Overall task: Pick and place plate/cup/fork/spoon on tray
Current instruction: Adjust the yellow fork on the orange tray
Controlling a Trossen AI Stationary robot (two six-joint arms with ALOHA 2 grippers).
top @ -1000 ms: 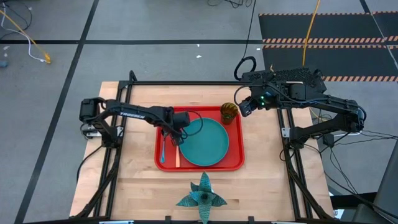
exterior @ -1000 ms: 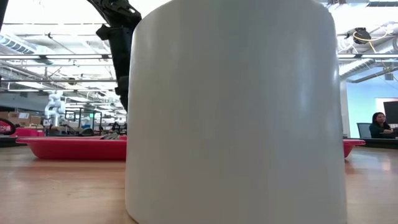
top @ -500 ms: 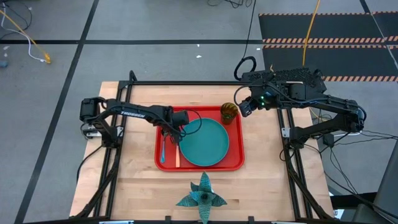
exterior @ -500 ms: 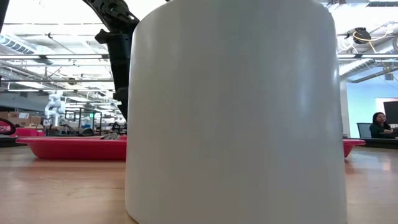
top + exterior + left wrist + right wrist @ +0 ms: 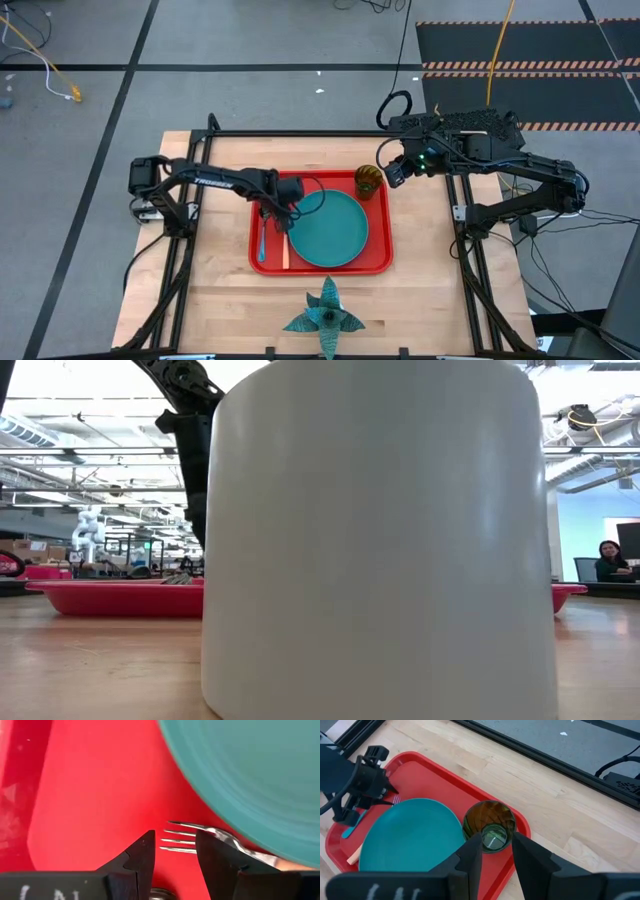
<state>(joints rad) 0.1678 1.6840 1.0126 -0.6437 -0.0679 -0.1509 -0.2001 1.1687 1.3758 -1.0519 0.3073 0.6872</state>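
Observation:
The red tray [image 5: 375,262] lies mid-table. On it rest the teal plate [image 5: 332,228], the olive cup [image 5: 369,181] upright in the far right corner, the blue-handled spoon [image 5: 262,243] and the orange-handled fork [image 5: 285,252] along the plate's left rim. My left gripper [image 5: 279,215] points down over the fork's tines [image 5: 180,841], open, its fingertips [image 5: 144,851] on either side of them and above them. My right gripper [image 5: 396,172] hangs open, raised beyond the tray's far right corner, with the cup [image 5: 490,826] below it.
A teal star-shaped spiky object [image 5: 323,315] sits near the table's front edge. In the low view a wide white cylinder [image 5: 380,540] blocks most of the tray [image 5: 110,598]. A black frame [image 5: 300,135] borders the table. A person [image 5: 608,560] sits far behind.

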